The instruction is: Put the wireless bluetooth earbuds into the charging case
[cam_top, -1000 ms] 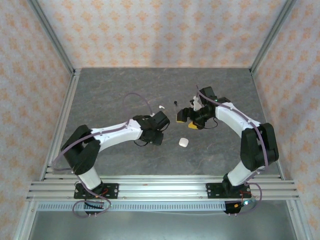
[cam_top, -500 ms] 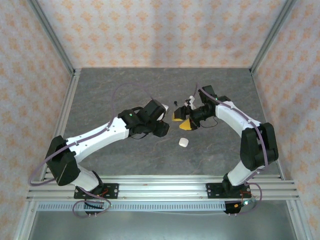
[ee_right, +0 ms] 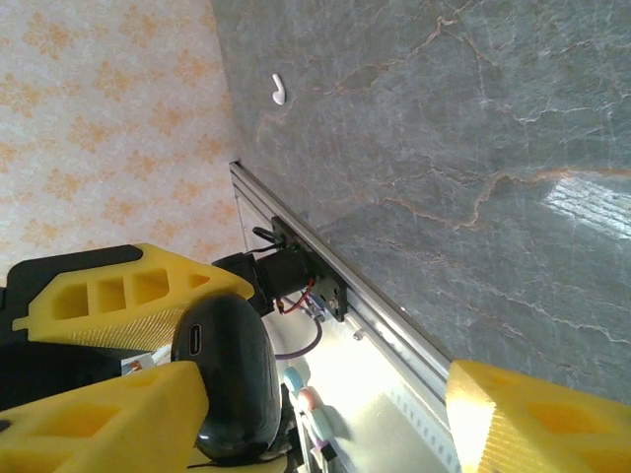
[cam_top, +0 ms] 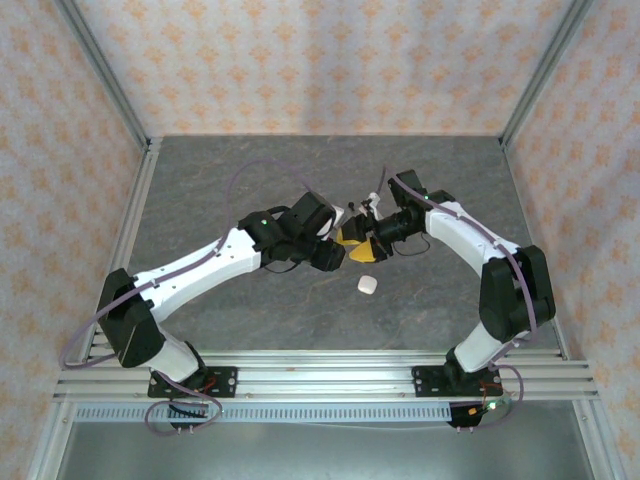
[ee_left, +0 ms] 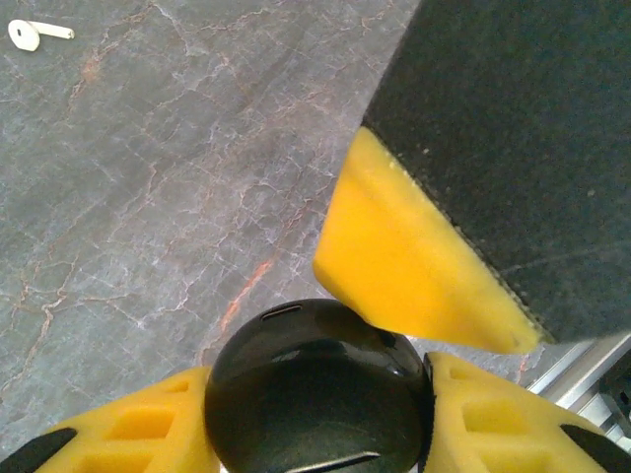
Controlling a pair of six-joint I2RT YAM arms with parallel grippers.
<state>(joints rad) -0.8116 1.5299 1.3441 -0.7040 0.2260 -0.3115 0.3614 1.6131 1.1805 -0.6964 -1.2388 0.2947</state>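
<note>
Clamped between the yellow fingers (ee_left: 187, 389) of the left gripper (cam_top: 335, 250): the black case (ee_left: 315, 394), at 6 o'clock in the left wrist view, apparently shut and gripped by its flanks, probably to leave seam and lid free. Touching or just beside that case at 1 o'clock: one yellow fingertip of the right gripper (cam_top: 363, 238), spread wide with nothing pinched, judged to be lining up either to prise the lid or to steady the shell. From the right wrist: charging port of the case turned toward the lens at 7 o'clock, the other right finger (ee_right: 532, 414) well apart at 5 o'clock. Apparently lifted clear of the grey table (cam_top: 220, 170) above its middle, likely to let both arms reach one object. Farther out, lying loose on the stone-patterned surface: the white earbud (ee_left: 28, 33), at 11 o'clock in the left wrist view, well apart from the case, not yet inserted. At 5 o'clock from the meeting grippers in the top view: the white case (cam_top: 367, 285), untouched, resting flat.
</note>
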